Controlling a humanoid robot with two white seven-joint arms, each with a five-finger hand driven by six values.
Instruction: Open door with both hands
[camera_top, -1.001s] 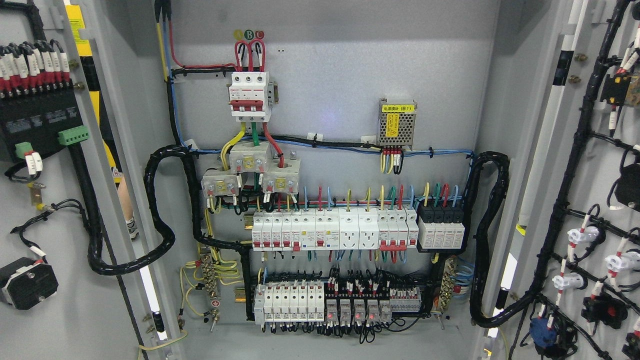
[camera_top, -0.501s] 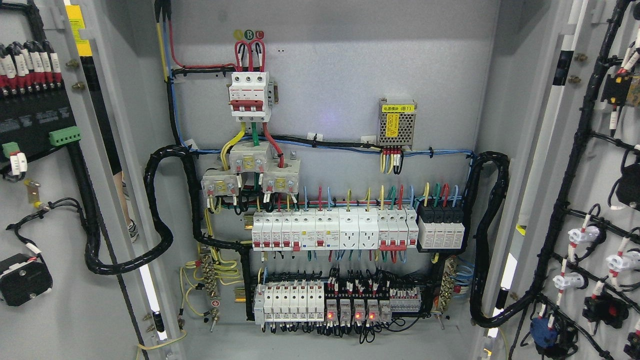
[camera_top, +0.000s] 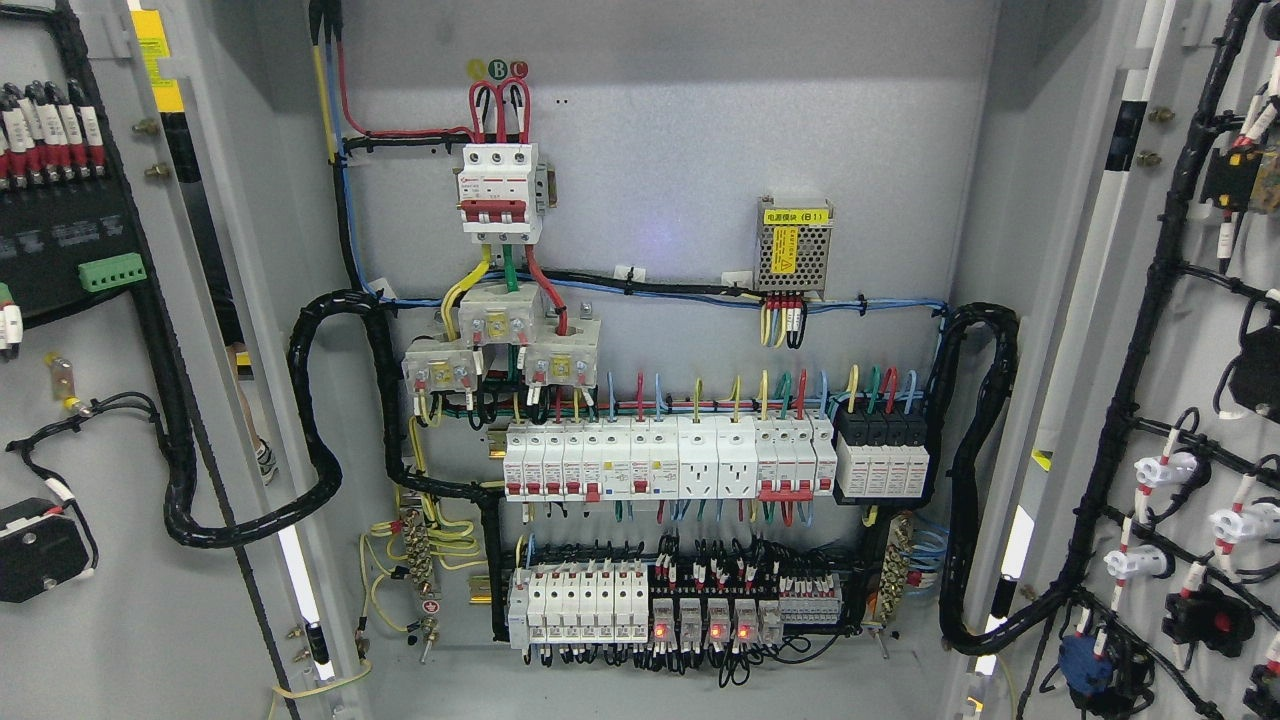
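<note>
Hands: neither shows, so their grip cannot be told.
Left grey metal door (camera_top: 90, 620): swung wide at the left edge, partly cut off.
Right grey metal door (camera_top: 1190, 350): open at the right, cropped.
Cabinet interior (camera_top: 680, 150): breakers exposed.

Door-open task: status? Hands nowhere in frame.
Done: left door and right door both stand swung wide, so the cabinet interior with its breaker rows is fully exposed. In hand: nothing, neither hand shows in the head view. Left: apparently nothing, though whether a hand holds a door off-frame is hidden.
</note>
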